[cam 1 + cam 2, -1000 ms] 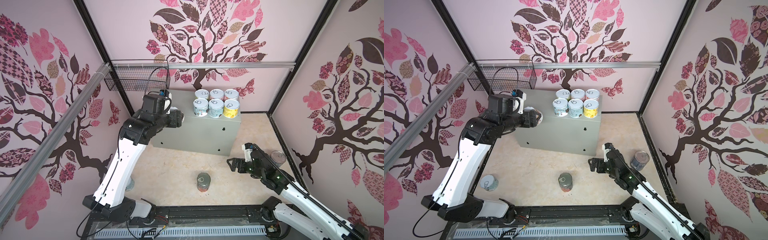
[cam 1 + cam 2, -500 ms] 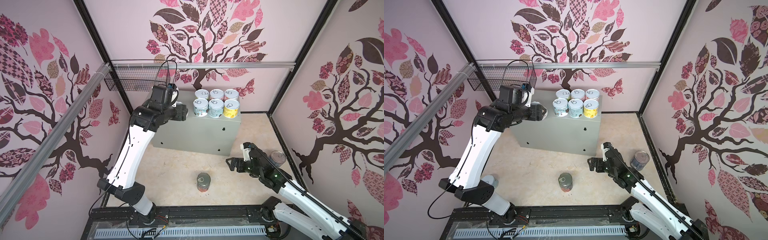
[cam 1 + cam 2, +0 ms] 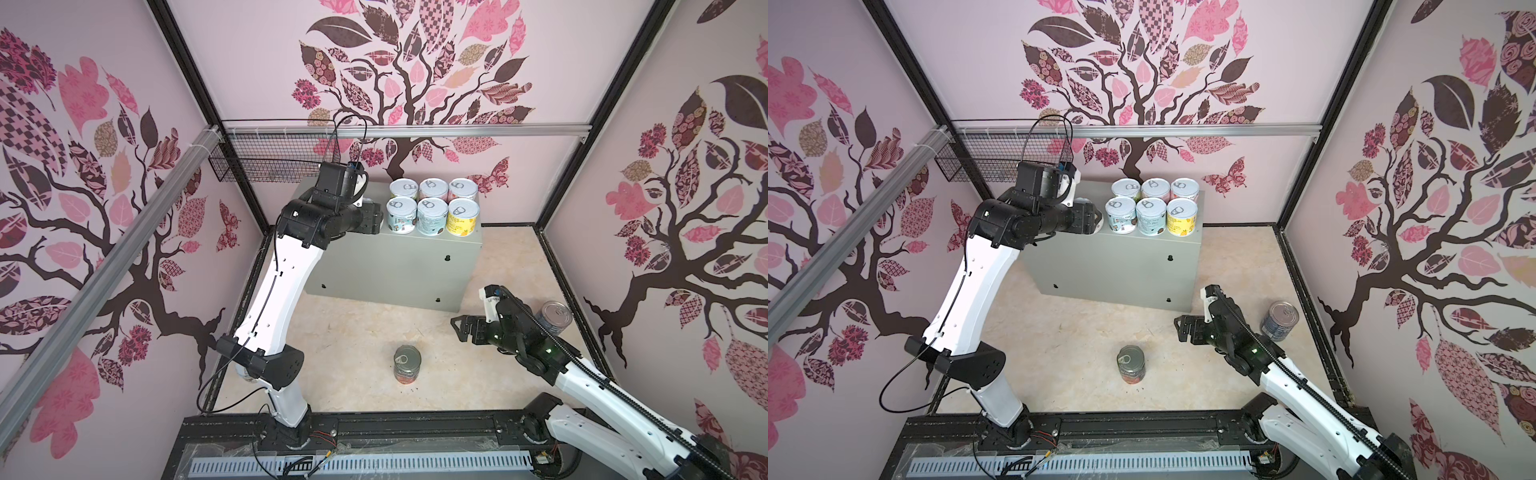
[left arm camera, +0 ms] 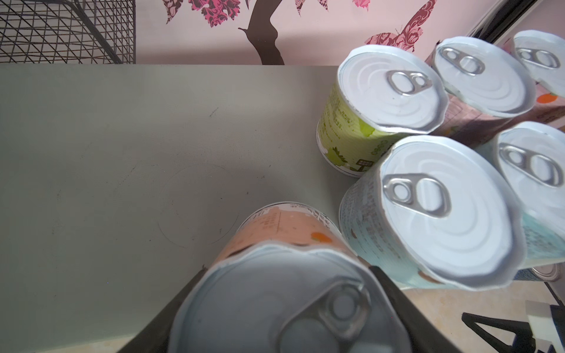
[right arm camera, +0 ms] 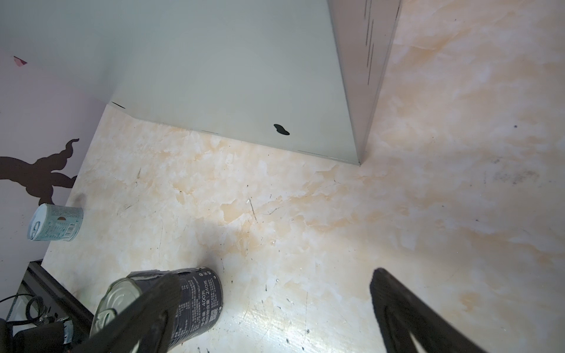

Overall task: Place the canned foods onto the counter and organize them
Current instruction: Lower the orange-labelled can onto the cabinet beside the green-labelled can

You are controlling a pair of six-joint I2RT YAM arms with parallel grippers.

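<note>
Six short cans stand in two rows at the right end of the grey counter. My left gripper is shut on a short pink-orange can, held low over the counter top just left of a light blue can and a green one. Whether it touches the top I cannot tell. My right gripper hangs open and empty over the floor. A tall reddish can stands in front of it.
A tall dark blue can stands by the right wall behind my right arm. A short light blue can stands on the floor by the left wall. A black wire mesh basket hangs at the back left.
My left arm has carried the pink-orange can to the right along the counter, up beside the rows of cans. The right arm has barely moved.
</note>
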